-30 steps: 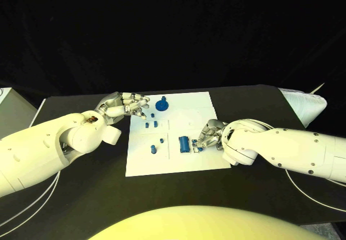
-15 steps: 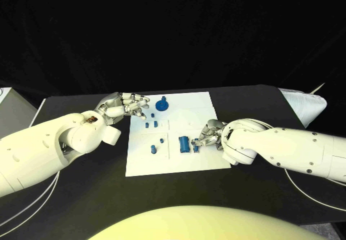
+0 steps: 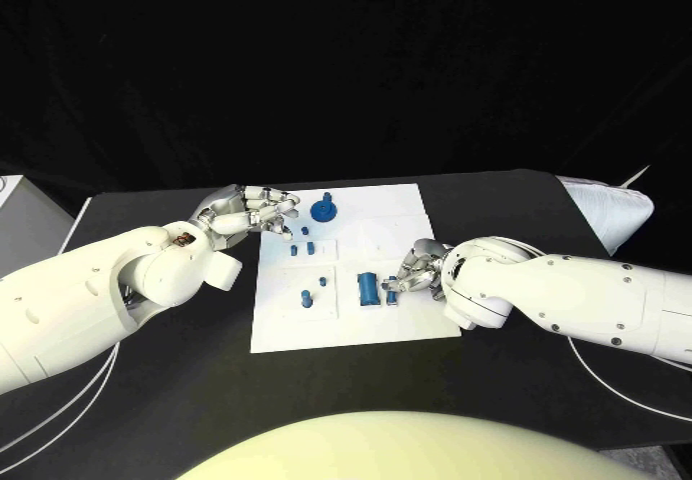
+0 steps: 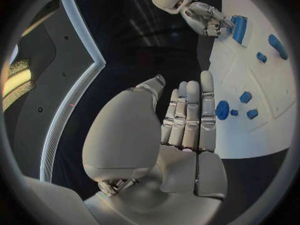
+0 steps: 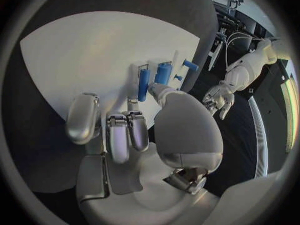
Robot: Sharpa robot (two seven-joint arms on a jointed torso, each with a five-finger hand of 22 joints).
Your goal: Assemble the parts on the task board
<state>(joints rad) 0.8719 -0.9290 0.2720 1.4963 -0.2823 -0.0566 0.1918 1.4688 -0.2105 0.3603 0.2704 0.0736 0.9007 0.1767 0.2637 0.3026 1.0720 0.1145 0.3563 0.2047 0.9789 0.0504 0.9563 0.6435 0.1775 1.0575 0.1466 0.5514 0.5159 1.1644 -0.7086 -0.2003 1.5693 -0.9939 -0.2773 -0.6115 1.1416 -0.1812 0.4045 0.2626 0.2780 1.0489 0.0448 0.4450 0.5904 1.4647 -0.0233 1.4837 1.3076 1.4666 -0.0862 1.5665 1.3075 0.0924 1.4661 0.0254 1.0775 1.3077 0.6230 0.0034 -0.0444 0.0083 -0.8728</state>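
The task board (image 3: 361,270), a white plate, lies mid-counter (image 3: 173,400), carrying small blue parts (image 3: 369,288). Left hand (image 3: 250,210) hovers at its far left corner, fingers loosely curled, holding nothing. Right hand (image 3: 415,270) rests by the blue parts, its grip unclear. Nothing has visibly moved since earlier.

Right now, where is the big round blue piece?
In the head view, the big round blue piece sits on the white plate near its far left corner, just beside the left robot hand.
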